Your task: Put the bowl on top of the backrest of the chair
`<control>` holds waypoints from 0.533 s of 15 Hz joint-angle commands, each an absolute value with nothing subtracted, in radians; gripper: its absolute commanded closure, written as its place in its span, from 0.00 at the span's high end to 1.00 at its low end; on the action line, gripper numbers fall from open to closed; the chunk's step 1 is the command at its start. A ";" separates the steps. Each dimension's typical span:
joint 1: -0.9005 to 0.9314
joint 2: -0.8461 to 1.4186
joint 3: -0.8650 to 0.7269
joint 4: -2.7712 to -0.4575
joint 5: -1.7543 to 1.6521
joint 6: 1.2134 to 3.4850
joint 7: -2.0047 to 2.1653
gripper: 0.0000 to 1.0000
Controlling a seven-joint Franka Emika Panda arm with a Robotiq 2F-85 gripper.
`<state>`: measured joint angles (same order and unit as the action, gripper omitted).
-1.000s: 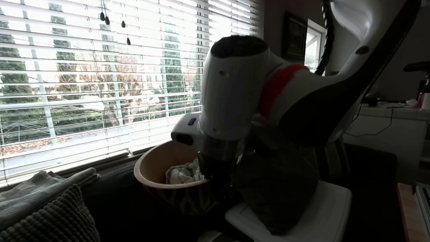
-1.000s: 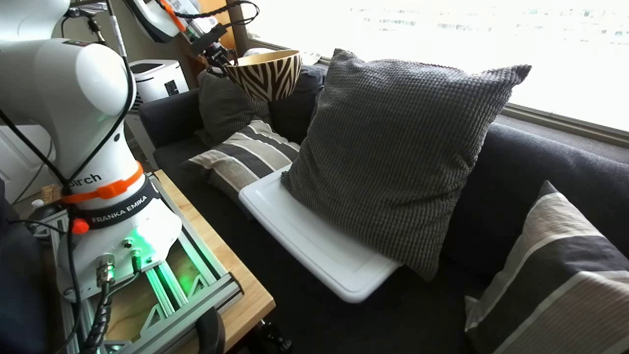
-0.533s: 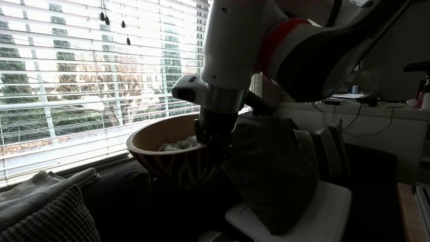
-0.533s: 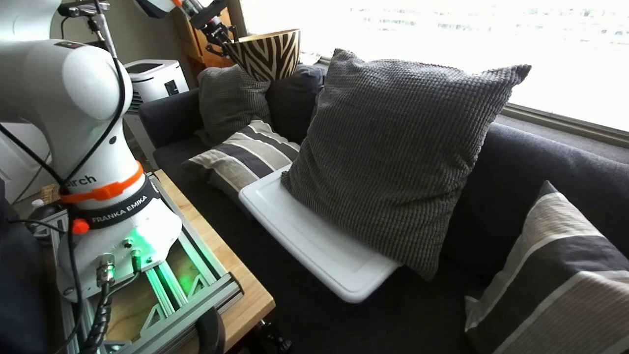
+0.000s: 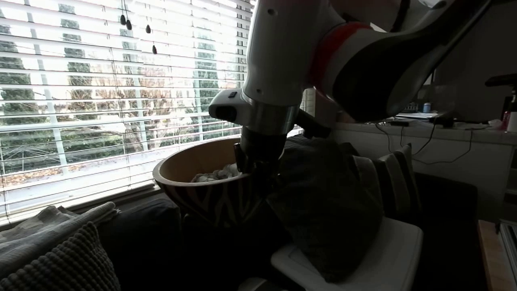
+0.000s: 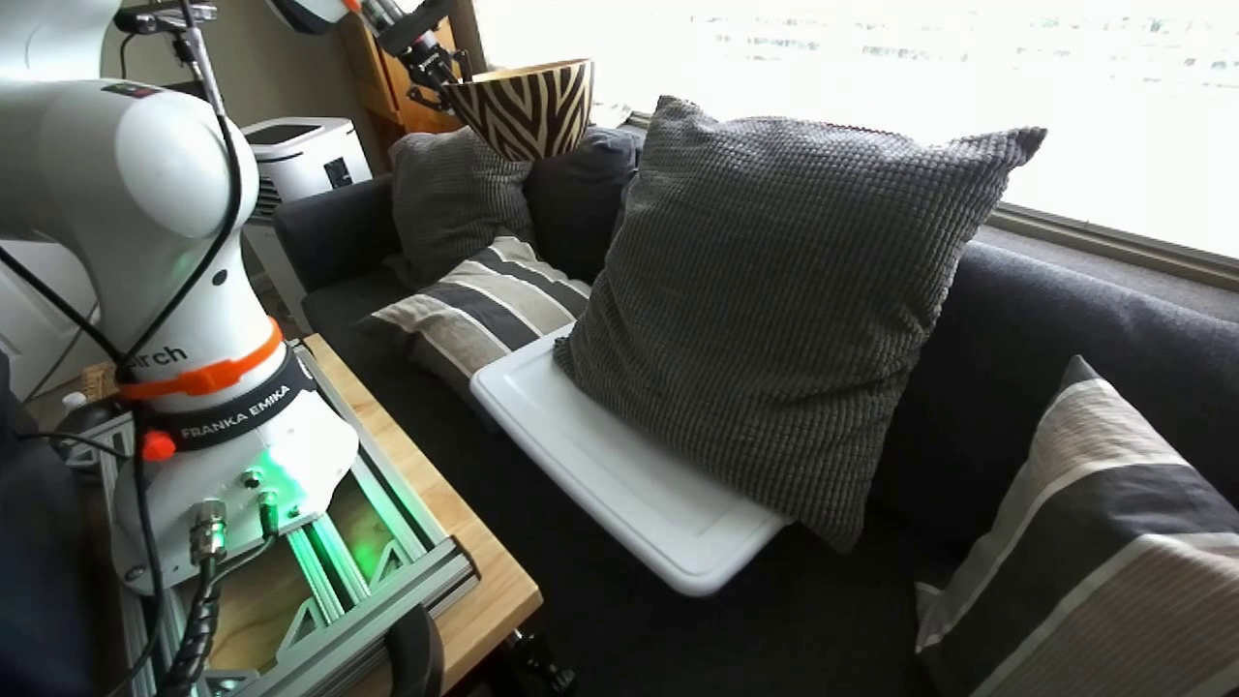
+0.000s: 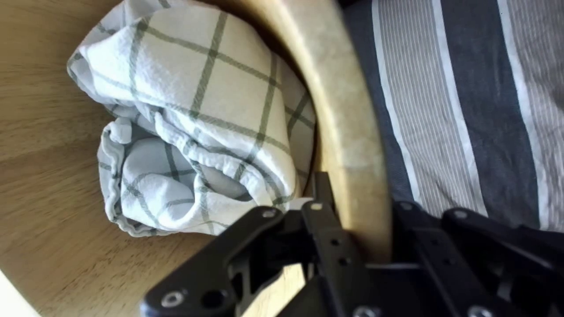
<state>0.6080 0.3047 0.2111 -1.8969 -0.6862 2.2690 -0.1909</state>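
As gripper (image 7: pixel 360 198) pinches bowl (image 6: pixel 528 111) by its rim (image 7: pixel 343 101) | dark backrest (image 6: pixel 1055 305) runs beside window (image 6: pixel 852 58) | blinds (image 5: pixel 101 87) lowered

In an exterior view, reads FRANKA EMIKA in white capitals on the black band (image 6: pixel 235 416) around the foot of the white robot arm (image 6: pixel 165 203), at the near left. Runs in a single line, climbing toward the right. Just above the orange strap (image 6: pixel 198 378), shows "irch" in dark lowercase on the arm's white shell, with the start partly covered by the black cable (image 6: pixel 234 179). Farther up the arm, bears a small dark plate (image 6: pixel 133 89), with marks too small to read.
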 commanded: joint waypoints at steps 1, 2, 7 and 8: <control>0.573 0.309 0.250 -1.891 -0.698 2.260 -0.185 0.06; 0.568 0.322 0.246 -1.870 -0.704 2.250 -0.183 0.06; 0.547 0.448 0.229 -1.696 -0.735 2.191 -0.219 0.06; 0.543 0.468 0.225 -1.654 -0.737 2.176 -0.225 0.06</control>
